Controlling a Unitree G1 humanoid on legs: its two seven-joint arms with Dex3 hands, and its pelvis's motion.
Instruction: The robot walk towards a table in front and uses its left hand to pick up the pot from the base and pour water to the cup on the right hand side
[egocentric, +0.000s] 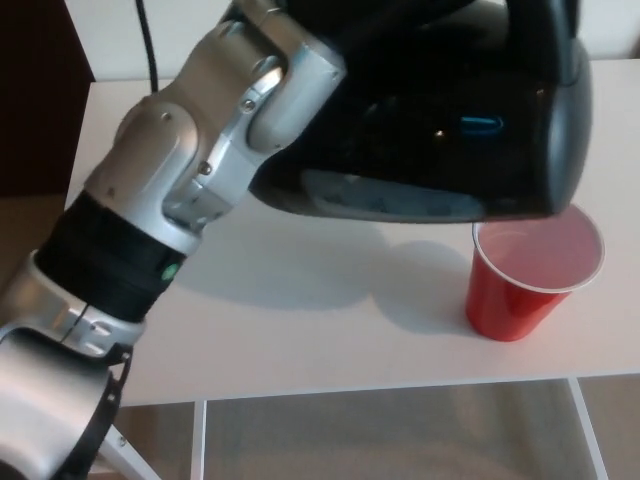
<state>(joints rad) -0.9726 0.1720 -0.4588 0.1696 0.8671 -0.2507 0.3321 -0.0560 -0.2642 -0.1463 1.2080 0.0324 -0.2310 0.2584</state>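
Observation:
The black pot (440, 120) hangs in the air above the white table (300, 320), filling the upper middle and right of the head view. My left hand (390, 25) is shut on its handle at the top, and my silver left forearm (200, 170) runs down to the lower left. The pot's right end reaches over the rim of the red cup (530, 275), which stands upright on the table at the right. No water stream shows. My right hand is out of the picture.
The table's front edge (380, 385) runs across the lower picture, with floor below it. A dark cabinet (35, 90) stands at the far left. A black cable (150, 45) runs along my left arm.

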